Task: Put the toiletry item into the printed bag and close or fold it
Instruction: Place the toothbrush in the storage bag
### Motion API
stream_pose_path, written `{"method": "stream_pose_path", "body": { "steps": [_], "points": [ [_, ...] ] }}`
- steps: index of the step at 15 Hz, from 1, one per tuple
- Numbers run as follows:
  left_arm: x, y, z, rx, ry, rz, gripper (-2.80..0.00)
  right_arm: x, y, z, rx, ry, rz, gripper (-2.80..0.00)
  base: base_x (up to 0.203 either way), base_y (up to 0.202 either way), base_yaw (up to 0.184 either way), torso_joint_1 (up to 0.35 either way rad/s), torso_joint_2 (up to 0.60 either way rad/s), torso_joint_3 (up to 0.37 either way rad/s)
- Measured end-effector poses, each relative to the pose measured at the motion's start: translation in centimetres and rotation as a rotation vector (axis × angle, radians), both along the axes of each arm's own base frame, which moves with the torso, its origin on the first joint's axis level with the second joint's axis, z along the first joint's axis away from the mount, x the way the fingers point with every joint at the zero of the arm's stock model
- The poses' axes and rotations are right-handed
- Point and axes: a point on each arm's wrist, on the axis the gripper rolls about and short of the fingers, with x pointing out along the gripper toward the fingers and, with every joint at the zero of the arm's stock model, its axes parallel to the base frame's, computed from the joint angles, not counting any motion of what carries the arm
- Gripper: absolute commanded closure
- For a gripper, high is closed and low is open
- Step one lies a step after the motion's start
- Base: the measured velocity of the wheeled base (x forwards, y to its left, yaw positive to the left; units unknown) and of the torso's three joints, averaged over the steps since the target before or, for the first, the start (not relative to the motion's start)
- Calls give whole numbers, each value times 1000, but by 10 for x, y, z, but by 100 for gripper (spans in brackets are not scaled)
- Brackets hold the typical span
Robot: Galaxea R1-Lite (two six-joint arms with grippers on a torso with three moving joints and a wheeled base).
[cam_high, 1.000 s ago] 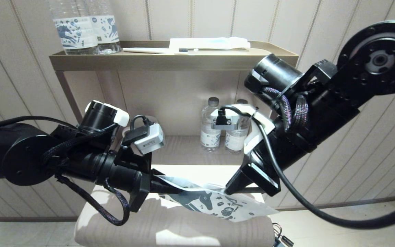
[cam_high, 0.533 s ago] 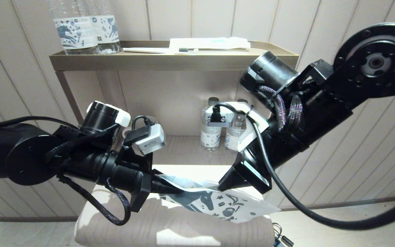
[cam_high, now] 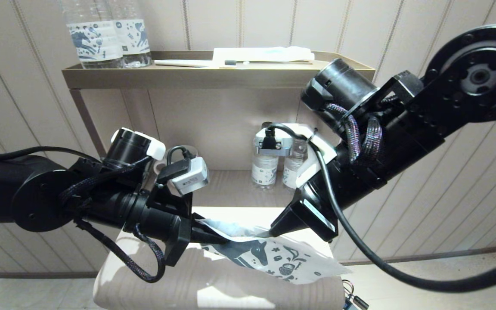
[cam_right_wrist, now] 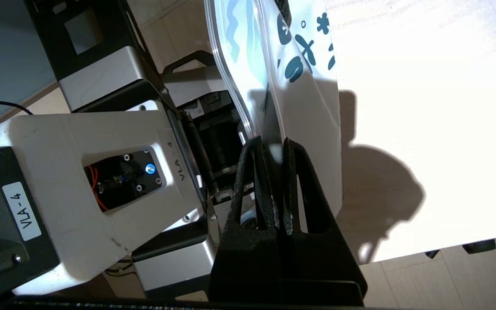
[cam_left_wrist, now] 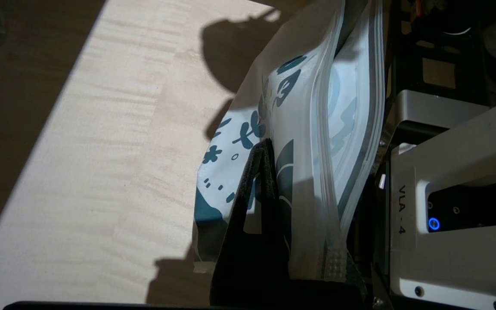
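The printed bag (cam_high: 274, 258) hangs slanted over a pale wood-grain seat (cam_high: 213, 284), blue horse side up. My left gripper (cam_high: 215, 237) is shut on its left end by the zip strip; in the left wrist view one black finger (cam_left_wrist: 265, 172) presses the printed film (cam_left_wrist: 308, 129) and the other is hidden behind it. My right gripper (cam_high: 269, 233) sits at the bag's upper edge. In the right wrist view its fingers (cam_right_wrist: 272, 144) are shut on a slim grey shaft (cam_right_wrist: 271, 125), apparently the toothbrush, running up between the bag's two films (cam_right_wrist: 308, 99). Its bristle head is hidden.
A tan shelf tray (cam_high: 213, 77) above holds two water bottles (cam_high: 101, 38), a white toothbrush with a black band (cam_high: 196, 63) and a flat packet (cam_high: 265, 54). Two small bottles (cam_high: 264, 170) stand on the lower shelf behind the arms. Panelled wall surrounds.
My right gripper has moved left toward the left gripper, along the bag's upper edge. The bag has sagged slightly; the left gripper holds its place.
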Motion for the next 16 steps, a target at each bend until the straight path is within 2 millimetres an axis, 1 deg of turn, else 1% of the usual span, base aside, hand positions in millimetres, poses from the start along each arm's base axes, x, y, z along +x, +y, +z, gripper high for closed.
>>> {"method": "stream_pose_path", "body": {
  "steps": [4,5,10,13,16],
  "points": [
    [0,0,0,0,0,0,0,-1,6,-2,1,3,12,0,0,0,0,0,0,0],
    [0,0,0,0,0,0,0,-1,6,-2,5,0,12,-280,0,0,0,0,0,0],
    [1,-1,-1,2,2,1,0,-1,5,-2,7,0,1,-280,0,0,0,0,0,0],
    [2,-1,-2,4,5,1,0,-2,0,-1,3,0,-9,-280,0,0,0,0,0,0],
    [3,-1,-3,5,8,1,0,-5,-6,4,7,-17,-23,-280,0,0,0,0,0,0]
  ]
}}
